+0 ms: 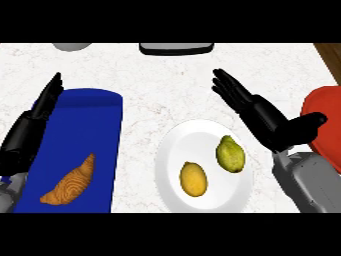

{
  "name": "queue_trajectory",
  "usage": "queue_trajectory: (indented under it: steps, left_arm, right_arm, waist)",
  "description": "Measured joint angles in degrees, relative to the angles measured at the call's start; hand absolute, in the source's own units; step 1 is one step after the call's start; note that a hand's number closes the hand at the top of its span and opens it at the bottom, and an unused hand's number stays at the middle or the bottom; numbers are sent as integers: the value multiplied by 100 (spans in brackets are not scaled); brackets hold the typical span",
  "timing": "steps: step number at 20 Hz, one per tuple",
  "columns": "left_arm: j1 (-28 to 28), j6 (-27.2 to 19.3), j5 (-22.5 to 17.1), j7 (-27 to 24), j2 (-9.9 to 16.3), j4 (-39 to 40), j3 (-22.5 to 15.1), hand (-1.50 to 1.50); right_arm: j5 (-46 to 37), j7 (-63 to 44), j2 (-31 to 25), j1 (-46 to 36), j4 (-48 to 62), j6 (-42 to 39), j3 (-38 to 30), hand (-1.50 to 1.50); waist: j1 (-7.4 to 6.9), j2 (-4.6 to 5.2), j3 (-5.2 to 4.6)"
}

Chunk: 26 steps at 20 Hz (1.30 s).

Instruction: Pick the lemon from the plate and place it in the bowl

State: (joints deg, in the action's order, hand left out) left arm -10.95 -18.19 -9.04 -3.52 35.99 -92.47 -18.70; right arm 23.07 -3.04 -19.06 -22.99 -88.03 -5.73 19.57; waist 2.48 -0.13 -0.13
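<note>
Head view showed the lemon lying on the white plate in the lower middle of the frame, on the plate's left half, with its long axis running nearly up and down the picture. Just beside it to the right lay a greener, pear-shaped fruit, apart from the lemon and a little higher in the frame.

The right robot hand stood at the centre right, above and to the right of the plate, fingers straight and spread toward the upper left, thumb out to the right, holding nothing. From it the lemon lay down and to the left, with the green fruit between the two along that line. The left robot hand rested open at the left edge, fingers up, beside the blue board that carried a croissant; it also held nothing, and the board lay between it and the plate.

The red bowl sat at the right edge, next to the right forearm. Judging from this layout, the right robot hand was the nearer one to both lemon and bowl, and its reach would have to pass over or round the green fruit and close across the lemon's short width. The lemon was untouched on the white counter's plate.
</note>
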Motion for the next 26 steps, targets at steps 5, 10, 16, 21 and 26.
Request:
queue_trajectory:
  steps: [5, 10, 16, 21, 26]
  left_arm:
    - [102, -97, -190, 86, -564, 149, -2, 0]
    - [304, -237, -554, 324, -954, 286, 62, 0]
    - [419, -279, -735, 346, -1231, 289, 79, 0]
    - [313, -252, -694, 466, -1374, 308, 19, 0]
    - [256, -225, -661, 471, -1472, 366, 34, 0]
  right_arm:
    - [-992, -474, 255, 574, -337, 849, 724, 150]
    - [-2514, -660, 73, 848, -318, 2230, 914, -150]
    - [-3696, 306, 1070, 2062, -896, 4283, 1474, -150]
    - [-5314, -59, 1267, 2870, -1603, 5236, 2171, -150]
    - [-6975, -1522, 1342, 3415, -2357, 4853, 2207, -150]
  waist:
    - [-102, -17, -1]
    - [132, -117, -39]
    - [79, -81, 1]
    - [-37, -48, -1]
    - [-77, -29, -10]
